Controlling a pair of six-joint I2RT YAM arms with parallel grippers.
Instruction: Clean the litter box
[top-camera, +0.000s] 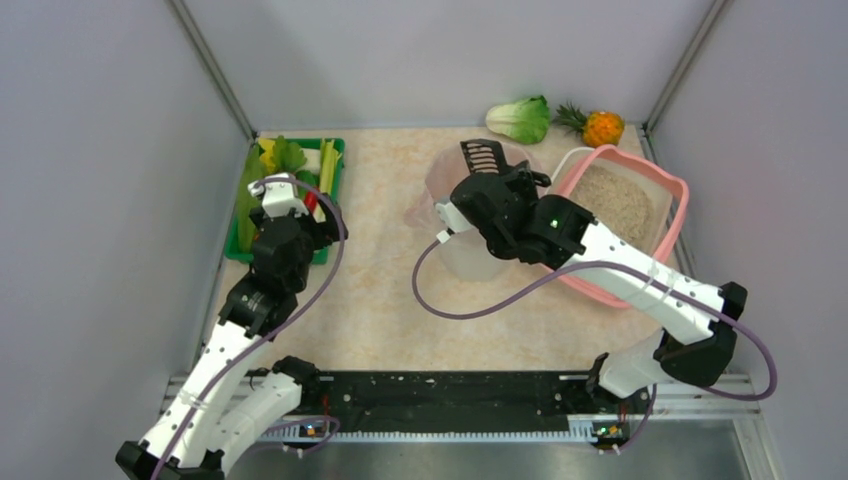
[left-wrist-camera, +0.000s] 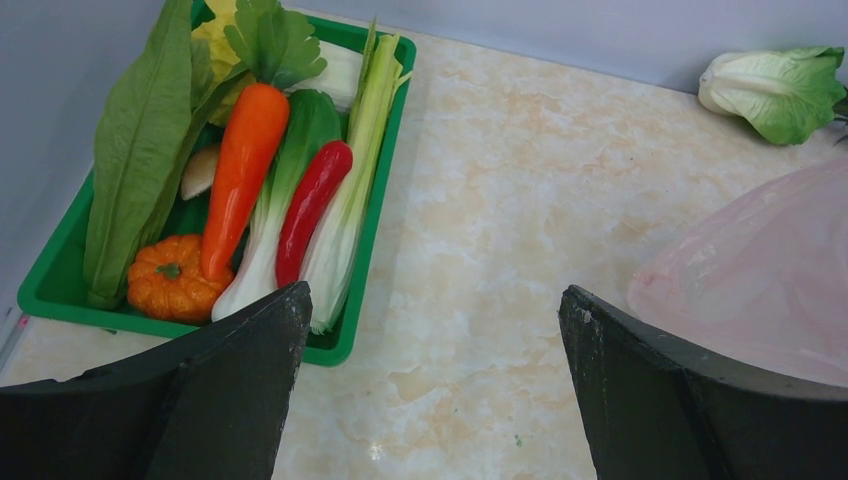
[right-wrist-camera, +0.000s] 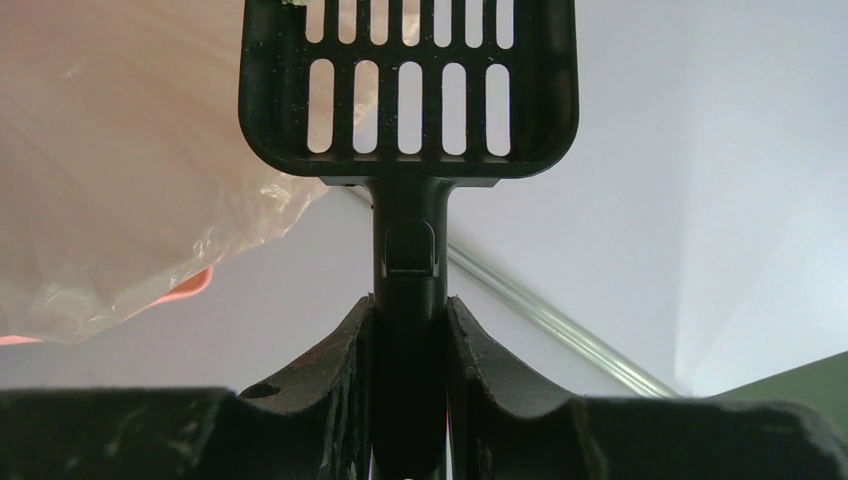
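Observation:
The litter box (top-camera: 681, 192) is a pink tray of beige granules at the right back of the table. My right gripper (top-camera: 488, 183) is shut on the handle of a black slotted scoop (top-camera: 485, 155), held to the left of the litter box, over the white bin with pink liner (top-camera: 447, 190). In the right wrist view the scoop (right-wrist-camera: 410, 90) points away from my right gripper (right-wrist-camera: 410, 330) and its slots look bare. My left gripper (top-camera: 283, 185) hangs open over the near end of the green tray. Nothing lies between the left gripper's (left-wrist-camera: 432, 293) fingers.
A green tray (left-wrist-camera: 372, 240) of toy vegetables sits at the left back. A lettuce (top-camera: 520, 118) and a pineapple (top-camera: 597, 125) lie by the back wall. The pink liner (left-wrist-camera: 760, 280) shows to the right of the left gripper. Grey walls close in three sides.

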